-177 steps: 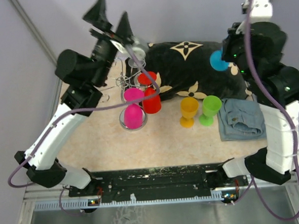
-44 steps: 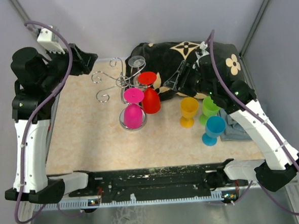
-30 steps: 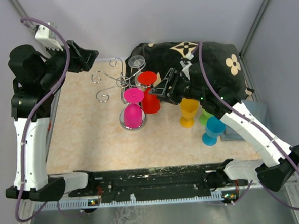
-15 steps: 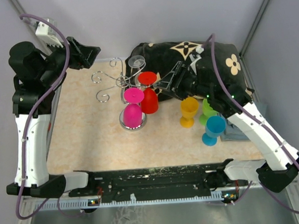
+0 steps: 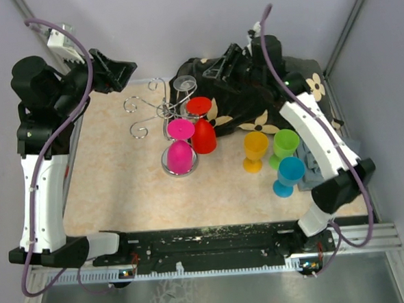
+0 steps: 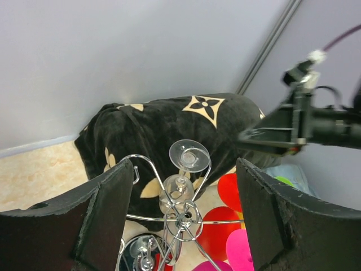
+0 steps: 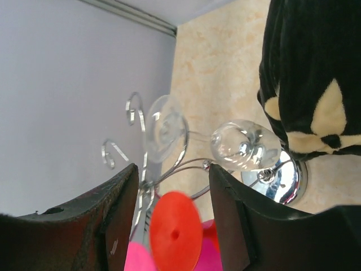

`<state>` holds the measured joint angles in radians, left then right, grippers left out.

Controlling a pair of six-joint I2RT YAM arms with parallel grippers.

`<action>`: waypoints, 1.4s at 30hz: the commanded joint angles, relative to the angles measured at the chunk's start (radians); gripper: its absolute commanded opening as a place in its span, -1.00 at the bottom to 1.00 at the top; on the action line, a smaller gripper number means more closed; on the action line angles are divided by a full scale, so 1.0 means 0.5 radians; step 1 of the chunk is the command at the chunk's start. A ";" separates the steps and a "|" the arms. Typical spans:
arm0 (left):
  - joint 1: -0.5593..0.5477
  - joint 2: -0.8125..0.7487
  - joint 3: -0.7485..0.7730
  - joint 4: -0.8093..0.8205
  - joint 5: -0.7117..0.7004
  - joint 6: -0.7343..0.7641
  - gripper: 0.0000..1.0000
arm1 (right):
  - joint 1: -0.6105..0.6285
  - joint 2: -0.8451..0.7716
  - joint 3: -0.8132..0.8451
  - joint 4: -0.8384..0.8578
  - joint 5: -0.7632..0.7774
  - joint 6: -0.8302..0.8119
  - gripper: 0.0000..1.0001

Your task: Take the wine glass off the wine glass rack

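The wine glass rack [image 5: 162,111], silver wire with curled arms, stands at the back centre. A clear wine glass [image 5: 186,84] hangs upside down from it, beside a hanging red glass [image 5: 202,126] and a pink one [image 5: 180,147]. My left gripper [image 5: 119,69] hovers open to the rack's left, empty. In the left wrist view the clear wine glass [image 6: 188,156] and rack [image 6: 184,218] lie between the spread fingers, farther off. My right gripper [image 5: 218,63] is open and empty, right of the glass. The right wrist view shows the wine glass [image 7: 246,147] ahead, untouched.
A black cushion with tan flower prints [image 5: 273,85] lies behind the rack, under the right arm. Orange [image 5: 255,149], green [image 5: 285,145] and blue [image 5: 290,175] glasses stand upright at the right. The rack's chrome base [image 7: 286,179] sits by the cushion.
The right arm set the blue glass down by the green one, then swung back over the cushion, its gripper now lower beside the clear glass. The left arm moved left and down.
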<state>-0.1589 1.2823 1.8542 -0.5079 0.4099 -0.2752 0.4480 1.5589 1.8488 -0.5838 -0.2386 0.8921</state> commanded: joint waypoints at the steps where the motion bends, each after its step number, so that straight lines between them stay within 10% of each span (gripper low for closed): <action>1: 0.019 -0.048 -0.038 0.084 0.075 -0.122 0.59 | -0.034 0.166 0.206 0.127 -0.192 -0.068 0.08; 18: 0.470 -0.009 -0.400 0.306 0.690 -1.127 0.90 | -0.215 0.484 0.236 0.575 -0.661 0.138 0.08; 42: 0.735 0.099 -0.583 0.400 0.837 -1.339 0.94 | -0.179 0.806 0.554 0.524 -1.071 0.144 -0.04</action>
<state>0.1997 1.3354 1.5696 -0.3359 0.8062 -0.9440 0.3450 1.9461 2.0499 -0.3389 -0.7315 0.9760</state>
